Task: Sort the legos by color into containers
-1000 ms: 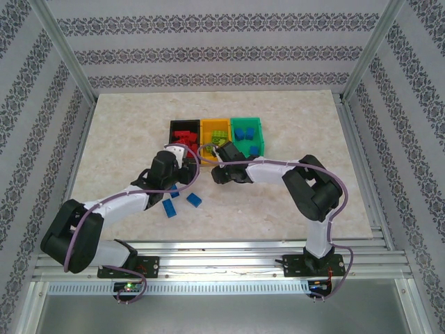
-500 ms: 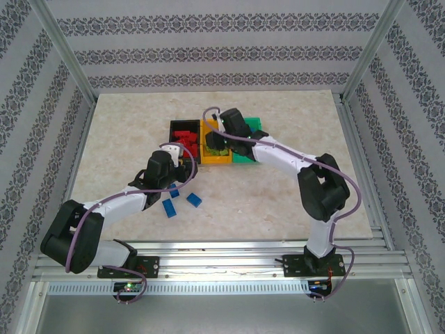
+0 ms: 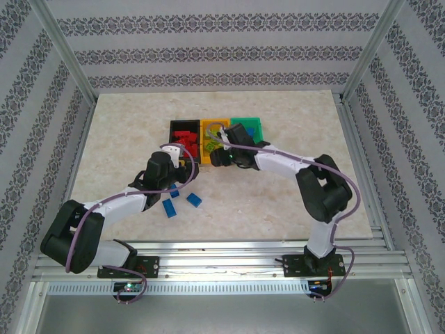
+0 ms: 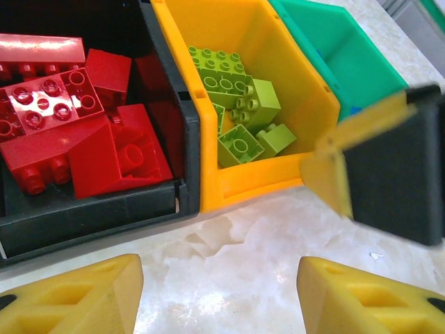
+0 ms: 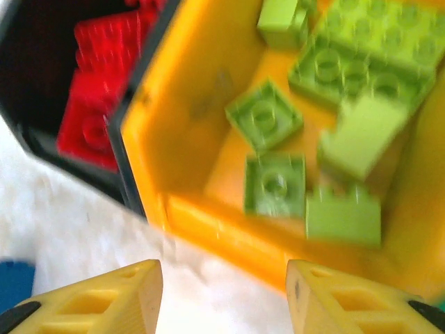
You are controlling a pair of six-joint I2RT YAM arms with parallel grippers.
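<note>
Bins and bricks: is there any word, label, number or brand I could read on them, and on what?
None readable.
The black bin, orange-yellow bin and green bin walls carry no legible text; a faint smudge inside the orange-yellow one is too blurred.
Studs on the red bricks and lime bricks show no legible brand.
</note>
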